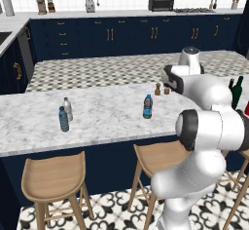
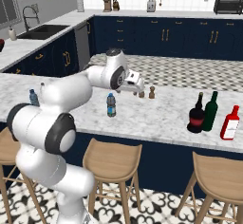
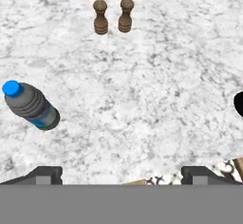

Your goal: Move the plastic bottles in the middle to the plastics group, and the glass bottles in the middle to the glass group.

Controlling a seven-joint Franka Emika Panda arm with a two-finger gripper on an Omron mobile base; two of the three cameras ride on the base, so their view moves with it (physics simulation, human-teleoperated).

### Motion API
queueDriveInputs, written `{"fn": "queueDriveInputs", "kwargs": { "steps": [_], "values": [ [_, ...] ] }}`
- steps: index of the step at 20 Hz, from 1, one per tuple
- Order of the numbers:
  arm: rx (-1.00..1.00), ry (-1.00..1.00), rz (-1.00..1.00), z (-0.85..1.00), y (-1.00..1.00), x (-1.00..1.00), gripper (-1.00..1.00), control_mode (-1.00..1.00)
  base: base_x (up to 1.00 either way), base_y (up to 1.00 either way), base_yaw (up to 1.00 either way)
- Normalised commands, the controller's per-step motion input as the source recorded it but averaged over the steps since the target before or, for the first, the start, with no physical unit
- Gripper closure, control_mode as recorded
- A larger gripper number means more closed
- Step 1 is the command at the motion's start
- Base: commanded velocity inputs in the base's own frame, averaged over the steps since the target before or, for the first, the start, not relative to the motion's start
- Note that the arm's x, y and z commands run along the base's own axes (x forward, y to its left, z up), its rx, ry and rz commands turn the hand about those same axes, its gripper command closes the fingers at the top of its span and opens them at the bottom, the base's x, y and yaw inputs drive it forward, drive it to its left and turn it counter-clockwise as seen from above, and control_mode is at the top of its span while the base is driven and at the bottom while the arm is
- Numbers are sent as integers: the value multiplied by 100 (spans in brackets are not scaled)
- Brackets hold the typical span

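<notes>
On the marble desk (image 1: 107,112) the small clear plastic bottle with the dark blue label (image 1: 148,106) stands upright near the middle, apart from everything else. In the hand view it sits to the left and a little ahead of the pincer (image 3: 121,173), whose two dark fingertips (image 3: 45,174) stand wide apart with nothing between them; the bottle lies outside the left fingertip, not in the gap. The pincer hangs above the desk, holding nothing.

Two small brown grinders (image 3: 112,16) stand side by side further on toward the desk's far edge, ahead of the pincer.

At the left end of the desk stand the two bottles of the plastics group: the pale white-capped bottle (image 1: 67,108) and the light-blue bottle (image 1: 63,119), just beside each other and well apart from the labelled bottle.

Toward the right end, the squat blackish bottle with a red label (image 2: 196,115) and the tall dark green bottle (image 2: 210,111) stand close together, with a red bottle with a white label (image 2: 230,123) just to their right.
</notes>
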Motion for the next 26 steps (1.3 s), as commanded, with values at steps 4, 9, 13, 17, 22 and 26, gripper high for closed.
{"fn": "queueDriveInputs", "kwargs": {
  "steps": [4, 9, 13, 17, 22, 26],
  "values": [
    [0, 7, 2, -1, 100, 10, -100, -100, 0, 0, 0],
    [0, 0, 5, -9, 87, 17, -100, -100, 0, 0, 0],
    [0, 12, 3, -14, 50, 29, -100, -100, 0, 0, 0],
    [0, 13, 4, -16, 17, 36, -100, -100, 0, 0, 0],
    [0, 13, 10, -18, -3, 32, -100, -100, 0, 0, 0],
    [0, 12, 11, -21, -17, 31, -100, -100, 0, 0, 0]
  ]
}}
